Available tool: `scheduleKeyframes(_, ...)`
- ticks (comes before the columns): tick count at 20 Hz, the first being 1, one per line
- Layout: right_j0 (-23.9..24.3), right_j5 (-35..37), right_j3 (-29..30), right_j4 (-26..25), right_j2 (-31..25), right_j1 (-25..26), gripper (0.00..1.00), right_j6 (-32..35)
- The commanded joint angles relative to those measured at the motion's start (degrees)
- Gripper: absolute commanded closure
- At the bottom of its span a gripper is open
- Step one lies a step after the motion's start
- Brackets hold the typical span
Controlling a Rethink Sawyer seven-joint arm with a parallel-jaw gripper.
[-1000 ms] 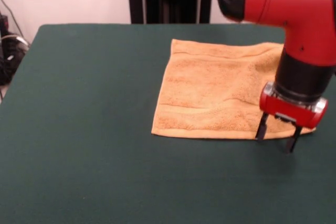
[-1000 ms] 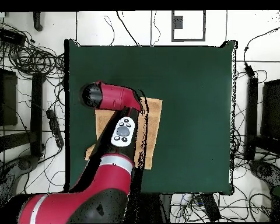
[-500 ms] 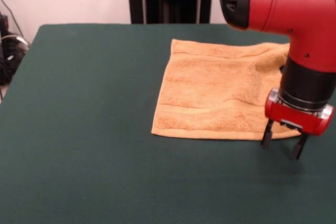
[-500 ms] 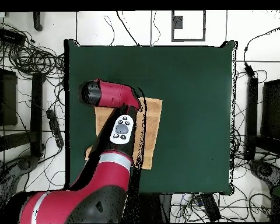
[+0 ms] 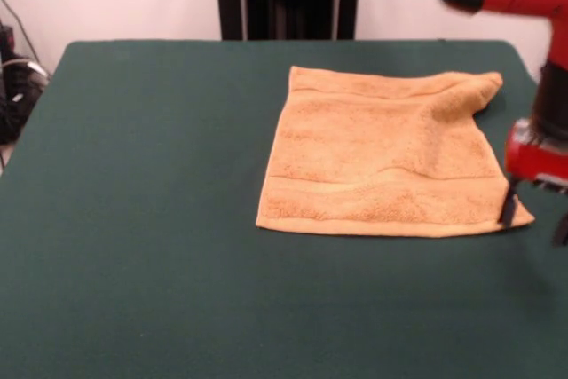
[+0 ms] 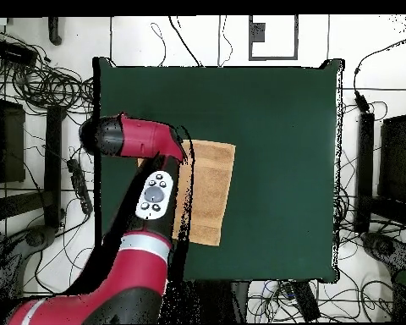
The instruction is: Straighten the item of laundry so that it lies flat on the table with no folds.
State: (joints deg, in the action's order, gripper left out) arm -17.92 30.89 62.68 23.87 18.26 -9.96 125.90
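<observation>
One towel [image 5: 382, 153] on table [image 5: 133, 219] — far corner rumpled, claw [image 5: 535, 215] at near corner

You have one counter [image 5: 133, 246], a large rectangular surface covered in dark green matte cloth; in the overhead view the counter [image 6: 282, 169] fills the middle of the picture, its edges straight and its corners visible. One item lies directly on it: an orange-tan terry towel [image 5: 382, 153], roughly square, spread open with a flat woven band running near its front hem. Its front edge and left edge rest flush on the green cloth. Its far right corner is bunched up and rolled over on itself. A shallow ripple crosses its middle. Overhead, the towel [image 6: 211, 190] sits left of the counter's centre.
</observation>
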Motion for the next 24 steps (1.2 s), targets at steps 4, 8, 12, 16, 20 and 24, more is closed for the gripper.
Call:
scheduleKeyframes(4,-4.4,7.2,9.0,3.6,-0.6,-6.5,0.0,19.4)
scheduleKeyframes(8,-4.2,3.2,10.3,3.6,-2.0,-5.2,0.0,19.1)
scheduleKeyframes(12,-3.6,1.3,10.3,3.1,-2.4,-3.8,0.0,18.5)
scheduleKeyframes(16,-3.3,0.5,10.9,2.5,-2.5,-3.0,0.0,17.7)
scheduleKeyframes(20,-3.0,0.3,11.5,1.7,-2.3,-2.6,0.0,16.5)
scheduleKeyframes(24,-2.3,-1.0,12.6,1.1,-2.9,-2.2,0.0,15.2)
